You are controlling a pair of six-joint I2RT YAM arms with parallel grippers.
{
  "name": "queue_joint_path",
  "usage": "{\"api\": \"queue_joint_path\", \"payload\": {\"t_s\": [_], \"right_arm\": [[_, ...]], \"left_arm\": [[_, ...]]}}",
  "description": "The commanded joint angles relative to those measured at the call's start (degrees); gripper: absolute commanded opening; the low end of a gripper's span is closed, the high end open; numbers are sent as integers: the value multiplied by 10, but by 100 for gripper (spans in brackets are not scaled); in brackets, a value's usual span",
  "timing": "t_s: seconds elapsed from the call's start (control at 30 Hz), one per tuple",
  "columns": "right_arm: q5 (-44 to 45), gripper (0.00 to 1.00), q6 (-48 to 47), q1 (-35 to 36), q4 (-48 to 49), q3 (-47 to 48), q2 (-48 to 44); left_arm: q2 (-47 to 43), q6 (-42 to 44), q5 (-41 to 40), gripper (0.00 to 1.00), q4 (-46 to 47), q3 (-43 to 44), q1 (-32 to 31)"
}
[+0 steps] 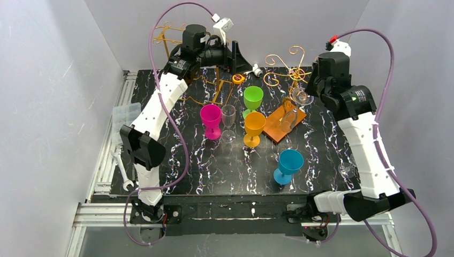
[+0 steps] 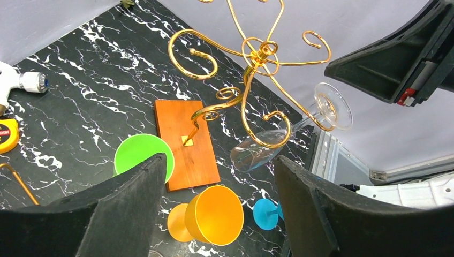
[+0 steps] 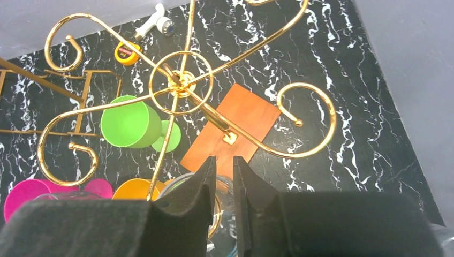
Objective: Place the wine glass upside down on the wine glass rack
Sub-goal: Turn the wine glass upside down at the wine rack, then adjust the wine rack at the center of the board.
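**Clear glass tilted in the rack's curl, not yet hanging plumb**

The right arm's black fingers are seen almost together, with only a narrow slit left between them. Part of the clear stemmed wine glass shows behind that slit, but whether its stem is pinched cannot be told. The left arm's black fingers are spread wide with nothing between them, and are held high at the back of the desk, facing the rack.

The glass is found tilted against a lower curl of the gold wire scroll rack. Its foot is uppermost by the right fingers and its bowl slants down near the orange wooden base plate. Seating is judged not yet finished. The stem should be slid fully into the curl until the foot is borne by wire on both sides. Release is best delayed until the bowl hangs straight. Sideways pushes should be avoided, since the slim rack could probably be rocked.

Further out, the black white-veined marble desk is set with 4 coloured cups: a green plastic goblet, an orange plastic goblet, a pink plastic goblet and a blue plastic goblet. 1 upright clear glass and a yellow tape measure are also there. The desk is enclosed by plain pale walls.
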Motion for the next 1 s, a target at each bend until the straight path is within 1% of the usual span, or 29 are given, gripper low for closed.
{"api": "queue_joint_path", "payload": {"t_s": [0.0, 0.07, 0.13, 0.23, 0.37, 0.5, 0.57, 0.63, 0.77, 0.8, 0.9, 0.97], "right_arm": [[23, 25, 16, -11, -33, 39, -16], [30, 23, 12, -16, -50, 42, -14], [31, 22, 6, -22, -62, 40, -11], [26, 22, 3, -31, -64, 27, -10], [21, 22, -4, -43, -63, 15, -7], [20, 22, -14, -59, -62, 6, -4], [13, 22, -22, -72, -59, 5, 2], [2, 22, -29, -87, -52, 5, 9], [-1, 21, -38, -104, -37, 4, 24], [1, 21, -37, -106, -31, 2, 27], [-11, 20, -35, -110, -7, -5, 33], [-19, 20, -33, -111, 6, -5, 39]], "left_arm": [[-7, 8, 33, 74, 15, 39, -2], [18, -8, 40, 78, 9, 76, -3], [40, -17, 40, 79, 4, 98, -8], [51, -19, 33, 79, 7, 91, -20], [66, -38, 27, 84, 23, 84, -33], [81, -74, 33, 85, 55, 78, -38], [82, -74, 36, 84, 61, 71, -43], [84, -78, 40, 80, 74, 62, -46], [89, -91, 80, 64, 103, 61, -52], [88, -94, 87, 61, 114, 56, -53], [86, -101, 106, 55, 135, 48, -57], [87, -99, 114, 54, 136, 49, -61]]}}
